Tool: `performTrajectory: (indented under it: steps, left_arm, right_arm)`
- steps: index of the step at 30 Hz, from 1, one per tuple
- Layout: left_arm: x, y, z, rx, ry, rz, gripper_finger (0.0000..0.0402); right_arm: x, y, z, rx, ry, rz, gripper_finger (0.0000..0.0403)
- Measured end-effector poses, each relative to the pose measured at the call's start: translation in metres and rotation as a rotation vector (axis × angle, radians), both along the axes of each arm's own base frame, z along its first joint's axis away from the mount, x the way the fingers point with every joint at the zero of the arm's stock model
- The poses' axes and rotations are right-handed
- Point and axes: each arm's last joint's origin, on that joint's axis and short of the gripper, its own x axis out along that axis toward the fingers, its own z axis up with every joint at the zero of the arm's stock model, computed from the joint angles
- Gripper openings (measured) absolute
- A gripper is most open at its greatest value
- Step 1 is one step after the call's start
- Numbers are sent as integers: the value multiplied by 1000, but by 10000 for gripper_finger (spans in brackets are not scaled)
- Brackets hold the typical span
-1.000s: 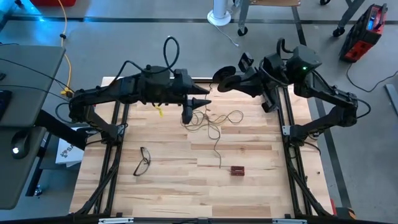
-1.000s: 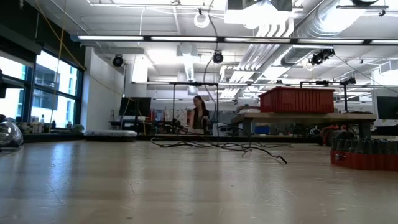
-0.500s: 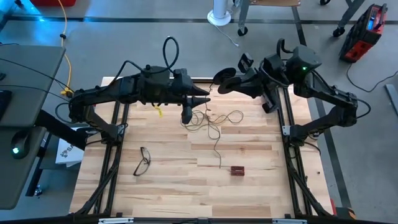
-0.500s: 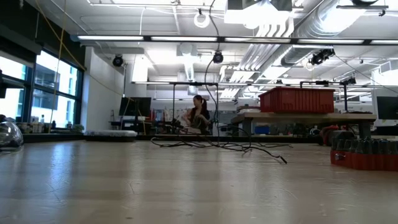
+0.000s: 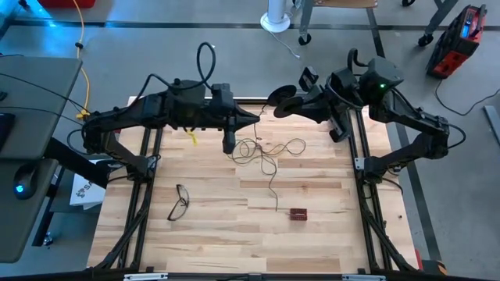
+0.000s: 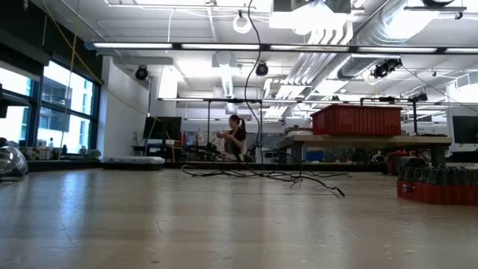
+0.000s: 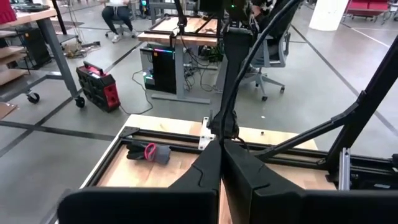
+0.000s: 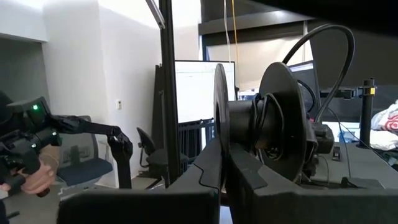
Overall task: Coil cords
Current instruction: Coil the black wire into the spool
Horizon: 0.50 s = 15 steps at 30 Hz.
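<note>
The thin dark wire [image 5: 269, 156] lies in loose loops near the middle of the wooden counter [image 5: 328, 234], toward its far edge. The left pincer [image 5: 251, 118] is closed on the wire, raised just beside the loops. The right pincer [image 8: 221, 163] is clamped on the black reel [image 5: 284, 101], held above the counter's far edge.
</note>
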Motion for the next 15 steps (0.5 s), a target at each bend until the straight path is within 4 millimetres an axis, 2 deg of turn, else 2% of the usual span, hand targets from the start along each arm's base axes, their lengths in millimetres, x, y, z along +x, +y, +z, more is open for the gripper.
performTrajectory:
  steps: [8,15]
  left_arm:
    - [0,-1,0,-37,-4,-35,1]
    - [20,6,-9,-93,-10,-182,1]
  right_arm:
    - [3,3,-1,-8,1,38,0]
    - [29,15,-11,-9,5,110,0]
